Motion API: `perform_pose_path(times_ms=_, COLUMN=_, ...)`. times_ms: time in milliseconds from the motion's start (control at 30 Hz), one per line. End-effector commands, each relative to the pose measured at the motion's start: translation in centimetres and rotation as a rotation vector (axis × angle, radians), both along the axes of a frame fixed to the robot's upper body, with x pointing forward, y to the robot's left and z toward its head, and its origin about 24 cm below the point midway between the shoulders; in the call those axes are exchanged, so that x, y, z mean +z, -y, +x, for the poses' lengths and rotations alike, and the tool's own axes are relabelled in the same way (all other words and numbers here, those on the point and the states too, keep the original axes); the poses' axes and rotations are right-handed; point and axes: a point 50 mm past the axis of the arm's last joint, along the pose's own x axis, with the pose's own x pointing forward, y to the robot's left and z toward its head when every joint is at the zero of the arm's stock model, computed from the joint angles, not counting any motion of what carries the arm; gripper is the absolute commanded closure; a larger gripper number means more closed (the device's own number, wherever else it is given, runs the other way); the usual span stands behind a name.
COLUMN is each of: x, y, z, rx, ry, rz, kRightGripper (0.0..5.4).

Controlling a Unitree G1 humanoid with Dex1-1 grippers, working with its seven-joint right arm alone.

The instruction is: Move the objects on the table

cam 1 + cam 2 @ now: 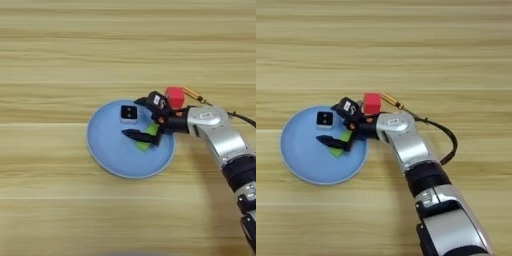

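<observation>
The wooden table [60, 45] carries a large light-blue plate [107, 152] a little right of its centre. The silver forearm [406, 137] reaches in from the right edge, its gripper [145, 120] spread open over the plate's right half. The lime-green block [146, 143] lies flat beneath the lower finger, near the plate's right rim. It looks light, stiff and thin, best pinched across its short edges. The black cube with white sides [128, 113] sits near the plate's far rim, small and rigid. A red cube [175, 96] rests just outside.
</observation>
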Motion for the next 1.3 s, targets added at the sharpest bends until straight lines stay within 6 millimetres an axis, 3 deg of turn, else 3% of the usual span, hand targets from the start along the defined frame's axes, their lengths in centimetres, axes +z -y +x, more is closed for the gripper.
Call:
perform_pose_path(times_ms=33, x=3.4, y=-0.7, z=2.0, rx=0.001, ry=0.138, rz=0.004, kRightGripper=0.03)
perform_pose_path(times_ms=467, x=2.4, y=-1.5, z=2.0, rx=0.031, ry=0.098, rz=-0.024, kRightGripper=0.03)
perform_pose_path(times_ms=900, x=2.3, y=-1.9, z=1.8, rx=0.044, ry=0.103, rz=-0.014, kRightGripper=1.77)
perform_pose_path(times_ms=1067, x=2.3, y=-2.2, z=1.7, rx=0.048, ry=0.103, rz=-0.006, kRightGripper=2.73)
perform_pose_path(times_ms=1300, x=2.3, y=-2.1, z=1.7, rx=0.054, ry=0.102, rz=-0.008, kRightGripper=2.91)
